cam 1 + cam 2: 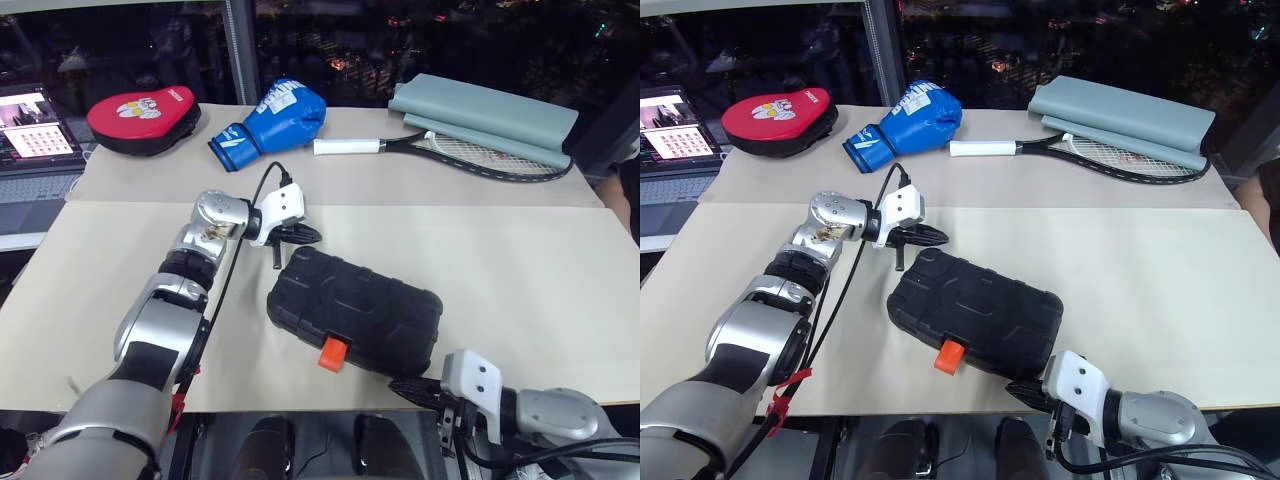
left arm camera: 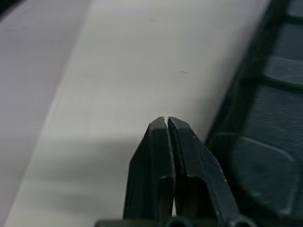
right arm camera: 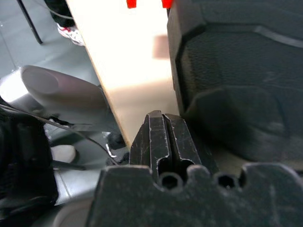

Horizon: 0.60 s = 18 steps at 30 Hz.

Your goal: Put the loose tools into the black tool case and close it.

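Nearest, the right gripper (image 1: 405, 385) has its jaws together at the surface (image 1: 520, 290) edge, just beside the one black tool case (image 1: 355, 310), which lies closed. Beyond it, the left gripper (image 1: 300, 235), jaws together, sits by the case's far corner.

Closed black tool case (image 1: 355, 311), orange latch forward

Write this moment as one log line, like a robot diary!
tool case: closed, on table | left gripper: shut, empty | right gripper: shut, empty
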Each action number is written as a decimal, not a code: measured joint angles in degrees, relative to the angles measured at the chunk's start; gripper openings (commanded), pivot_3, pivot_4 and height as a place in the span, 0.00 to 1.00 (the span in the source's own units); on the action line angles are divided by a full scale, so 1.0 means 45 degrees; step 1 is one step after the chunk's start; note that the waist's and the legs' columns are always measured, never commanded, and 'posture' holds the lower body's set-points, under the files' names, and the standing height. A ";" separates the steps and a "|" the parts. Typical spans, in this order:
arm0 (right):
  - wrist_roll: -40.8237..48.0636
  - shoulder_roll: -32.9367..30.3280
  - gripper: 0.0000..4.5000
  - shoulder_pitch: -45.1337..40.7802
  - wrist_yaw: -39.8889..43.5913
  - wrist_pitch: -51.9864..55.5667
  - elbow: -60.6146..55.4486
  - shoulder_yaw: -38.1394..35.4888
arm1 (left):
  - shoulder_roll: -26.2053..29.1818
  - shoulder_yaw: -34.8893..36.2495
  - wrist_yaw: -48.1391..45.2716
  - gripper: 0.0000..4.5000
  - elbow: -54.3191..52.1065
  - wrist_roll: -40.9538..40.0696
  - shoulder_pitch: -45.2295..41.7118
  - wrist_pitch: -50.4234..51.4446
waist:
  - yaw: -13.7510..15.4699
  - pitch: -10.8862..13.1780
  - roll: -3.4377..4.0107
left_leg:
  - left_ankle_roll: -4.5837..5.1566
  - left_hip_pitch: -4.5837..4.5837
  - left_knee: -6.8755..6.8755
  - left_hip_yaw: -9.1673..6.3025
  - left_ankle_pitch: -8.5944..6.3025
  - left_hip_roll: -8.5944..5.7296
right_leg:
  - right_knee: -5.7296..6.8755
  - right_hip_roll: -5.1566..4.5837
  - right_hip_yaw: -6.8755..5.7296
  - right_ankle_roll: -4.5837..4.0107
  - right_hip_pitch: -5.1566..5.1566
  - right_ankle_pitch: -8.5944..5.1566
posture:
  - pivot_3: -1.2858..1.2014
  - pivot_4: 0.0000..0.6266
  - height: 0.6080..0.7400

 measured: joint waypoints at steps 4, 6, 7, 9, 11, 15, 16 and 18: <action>-0.0330 0.0059 0.00 -0.0763 -0.0247 0.0048 0.0876 -0.0170 | 0.0476 -0.0317 -0.1427 0.01 -0.0195 0.0240 -0.0004 -0.0355 | -0.0010 -0.0002 0.0003 | 0.0000 0.0030 0.0022 0.0008 0.0000 0.0016 | 0.0004 0.0001 0.0007 0.0003 0.0032 -0.0001 | 0.52 0.24 0.97; -0.0349 0.0106 0.00 -0.1239 -0.0354 0.0059 0.1531 -0.0644 | 0.1043 -0.0753 -0.2590 0.01 -0.0771 0.0284 0.0305 -0.0323 | -0.0077 -0.0005 0.0008 | 0.0000 0.0029 0.0021 0.0021 0.0000 0.0019 | 0.0011 0.0002 0.0017 0.0002 0.0023 0.0000 | 0.52 0.24 0.97; -0.0348 0.0105 0.00 -0.1460 -0.0382 0.0061 0.1814 -0.0896 | 0.1297 -0.1035 -0.2997 0.01 -0.1030 0.0274 0.0524 -0.0258 | -0.0128 -0.0009 0.0015 | 0.0002 0.0031 0.0020 0.0032 -0.0002 0.0019 | 0.0016 0.0002 0.0028 0.0001 0.0018 0.0001 | 0.52 0.24 0.97; -0.0380 0.0054 0.00 -0.1887 -0.0480 0.0059 0.2391 -0.1514 | 0.1881 -0.1854 -0.3738 0.01 -0.1855 -0.0127 0.1219 0.0439 | -0.0200 -0.0010 0.0019 | 0.0007 0.0030 0.0013 0.0032 -0.0005 0.0018 | 0.0040 0.0001 0.0037 0.0000 0.0006 0.0001 | 0.52 0.24 0.97; -0.0459 0.0004 0.00 -0.2003 -0.0466 0.0034 0.2692 -0.1853 | 0.2269 -0.2437 -0.3916 0.01 -0.2756 -0.0950 0.1865 0.1423 | -0.0181 -0.0004 0.0010 | 0.0008 0.0000 0.0015 0.0006 -0.0005 0.0024 | 0.0062 0.0005 0.0016 -0.0004 -0.0025 -0.0001 | 0.52 0.24 0.97; -0.0553 0.0028 0.00 -0.2029 -0.0444 0.0009 0.2917 -0.1857 | 0.3026 -0.2987 -0.4050 0.01 -0.4404 -0.1993 0.2122 0.2885 | -0.0091 -0.0001 0.0010 | 0.0008 -0.0011 0.0025 -0.0002 -0.0005 0.0016 | 0.0053 0.0002 0.0012 -0.0002 -0.0019 0.0000 | 0.52 0.24 0.97; -0.0559 0.0027 0.00 -0.1986 -0.0419 0.0009 0.2940 -0.1906 | 0.3037 -0.2977 -0.4059 0.01 -0.4572 -0.2009 0.2124 0.2933 | -0.0048 -0.0001 0.0011 | 0.0009 -0.0010 0.0033 -0.0001 -0.0005 0.0012 | 0.0049 0.0000 0.0012 0.0001 -0.0011 0.0000 | 0.52 0.24 0.97; -0.0513 0.0021 0.00 -0.1748 -0.0293 -0.0007 0.2890 -0.2187 | 0.2934 -0.2870 -0.4079 0.01 -0.4622 -0.1931 0.2118 0.2851 | 0.0045 -0.0001 0.0010 | 0.0010 -0.0010 0.0040 0.0000 -0.0006 0.0008 | 0.0045 -0.0003 0.0011 0.0006 -0.0007 0.0002 | 0.52 0.24 0.97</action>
